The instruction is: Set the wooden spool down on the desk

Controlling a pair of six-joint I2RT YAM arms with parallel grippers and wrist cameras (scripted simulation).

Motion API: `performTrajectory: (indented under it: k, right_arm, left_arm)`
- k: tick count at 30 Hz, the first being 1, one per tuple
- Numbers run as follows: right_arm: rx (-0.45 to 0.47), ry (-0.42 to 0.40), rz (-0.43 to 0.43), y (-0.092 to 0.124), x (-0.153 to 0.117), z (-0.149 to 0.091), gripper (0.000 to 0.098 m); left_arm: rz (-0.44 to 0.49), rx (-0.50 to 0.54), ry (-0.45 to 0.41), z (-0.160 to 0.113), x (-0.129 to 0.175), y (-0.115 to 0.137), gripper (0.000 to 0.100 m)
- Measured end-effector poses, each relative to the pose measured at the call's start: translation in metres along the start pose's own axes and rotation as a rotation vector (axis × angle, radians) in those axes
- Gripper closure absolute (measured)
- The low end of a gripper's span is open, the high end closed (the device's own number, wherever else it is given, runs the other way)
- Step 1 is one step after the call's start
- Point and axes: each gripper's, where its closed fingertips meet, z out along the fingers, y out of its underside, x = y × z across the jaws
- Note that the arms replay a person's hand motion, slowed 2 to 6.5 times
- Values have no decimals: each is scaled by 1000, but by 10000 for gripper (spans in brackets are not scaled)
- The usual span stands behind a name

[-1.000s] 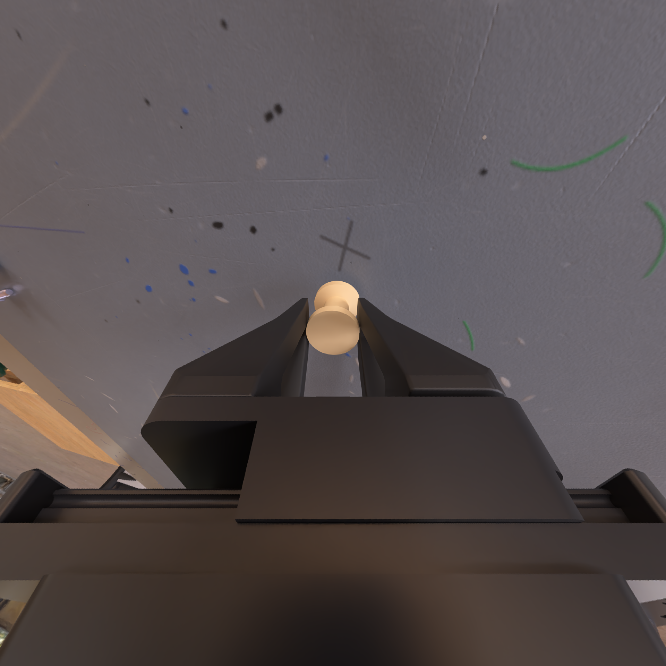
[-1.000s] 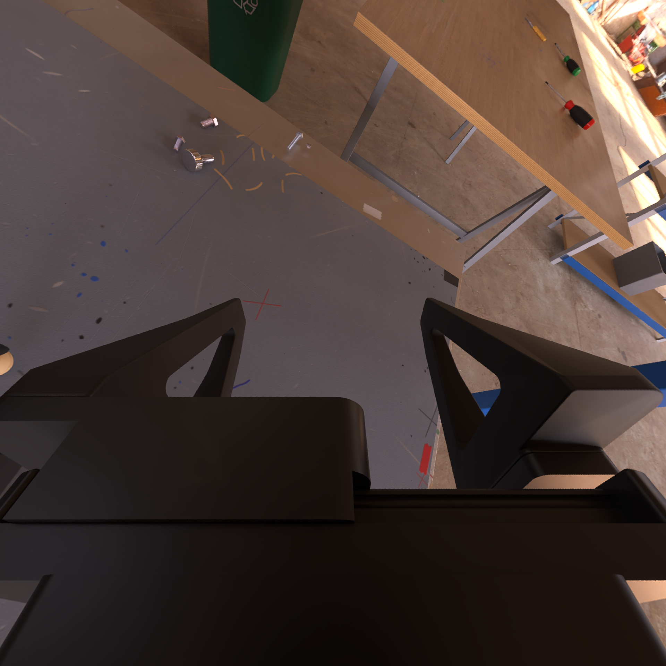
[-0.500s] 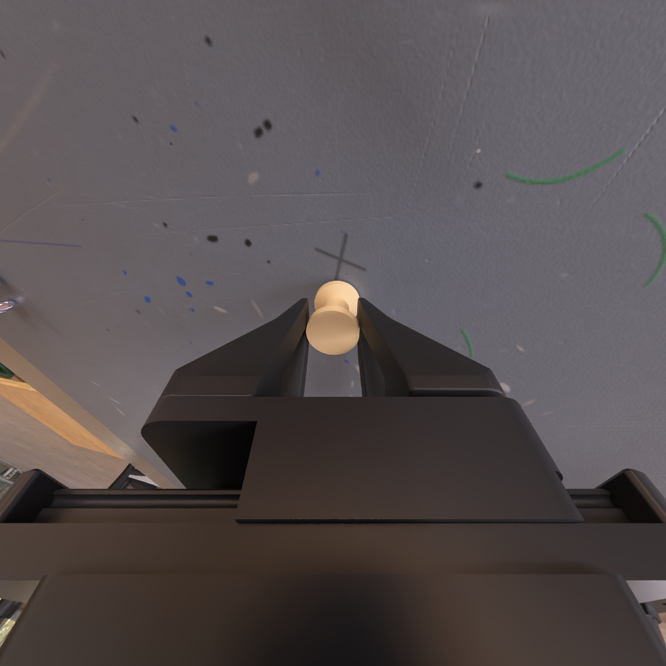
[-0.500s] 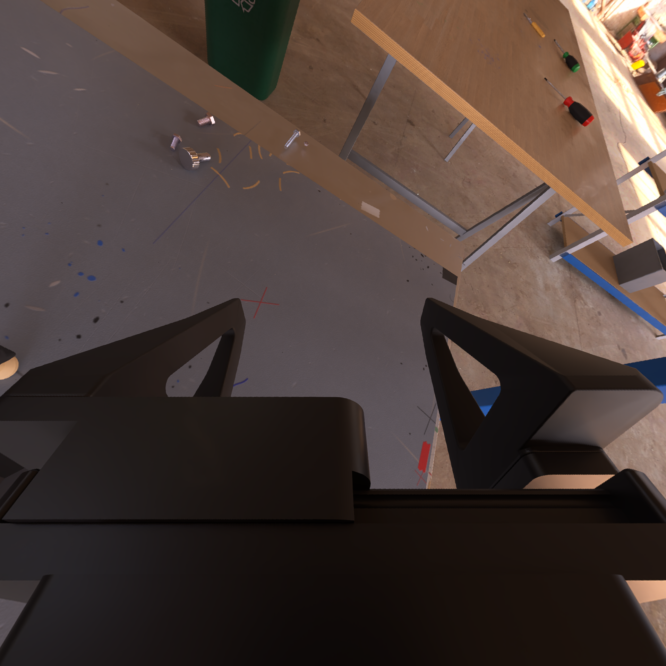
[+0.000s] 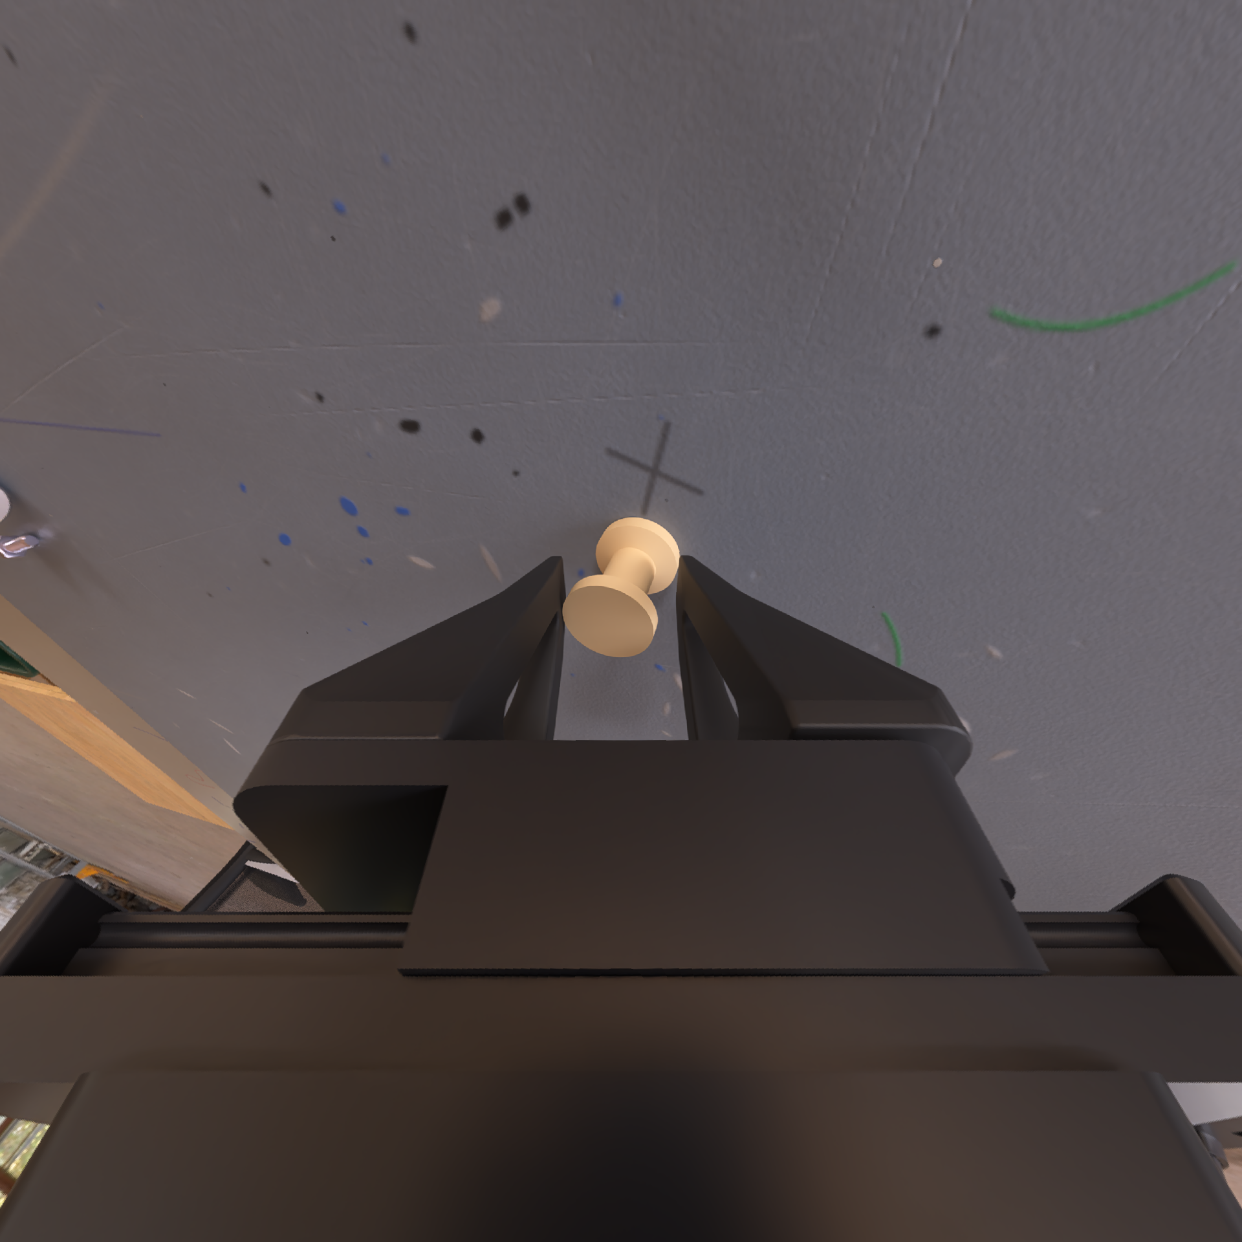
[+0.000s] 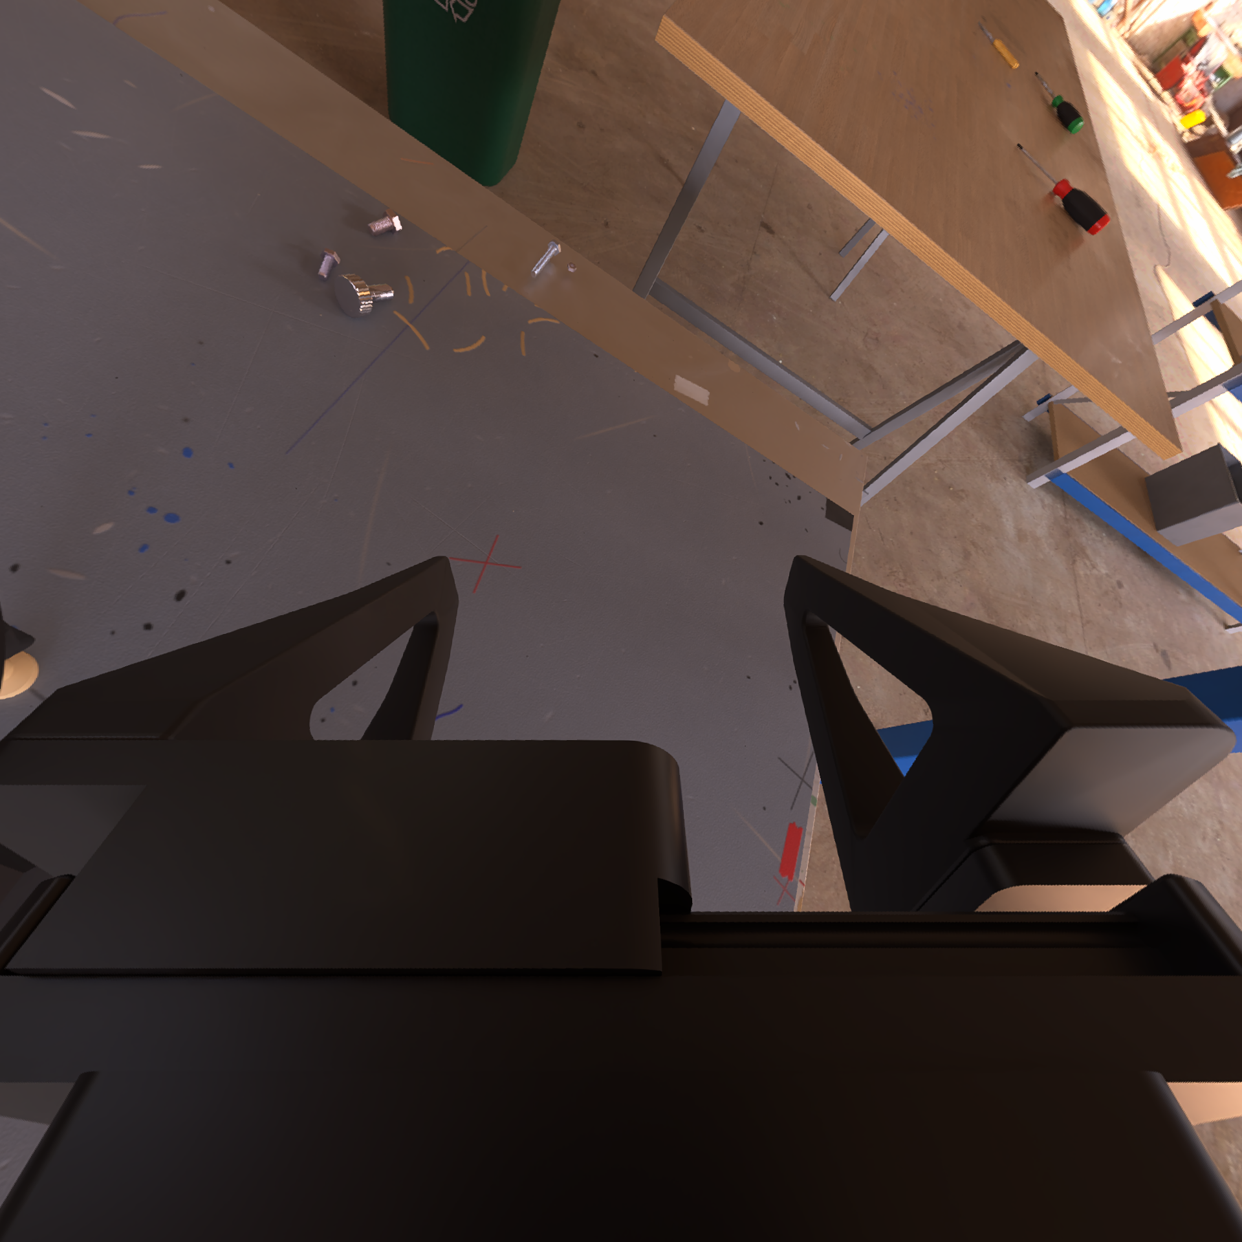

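Observation:
The light wooden spool [image 5: 622, 591] lies tilted between the fingertips of my left gripper [image 5: 619, 564], just over the grey desk [image 5: 806, 201], near a dark cross mark. The jaws stand slightly apart and the spool looks loose between them, one flange toward the camera. I cannot tell whether it touches the desk. In the right wrist view a sliver of the spool [image 6: 13, 679] shows at the far left edge. My right gripper [image 6: 622, 571] is open and empty above the desk [image 6: 605, 470], near its right corner.
Several small bolts and a shiny thumb screw [image 6: 363, 294] lie at the far side of the desk. Beyond its wooden edge stand a green bin [image 6: 464, 80] and a wooden table [image 6: 941, 168] with screwdrivers. A metal piece [image 5: 23, 541] sits at the left.
My left gripper's jaws have parted a little. The spool, held straight before, has tilted to the left between them. The right gripper has not moved.

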Motion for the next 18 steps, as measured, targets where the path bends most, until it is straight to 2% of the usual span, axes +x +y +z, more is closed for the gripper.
performTrajectory:
  k: [5, 11, 15, 18]
  right_arm:
    - [1, -6, 3, 0, -1, 1, 145]
    - [23, -21, 25, -1, -3, 3, 144]
    - [52, -39, 58, -3, -5, 5, 145]
    - [88, -67, 110, -5, -6, 7, 150]
  left_arm:
    - [-23, 41, -4, -5, -1, -3, 640]
    - [-99, 196, 10, -28, -8, -9, 599]
    - [-190, 328, -51, -57, -29, -3, 545]
    - [-297, 461, -115, -85, -50, 5, 539]
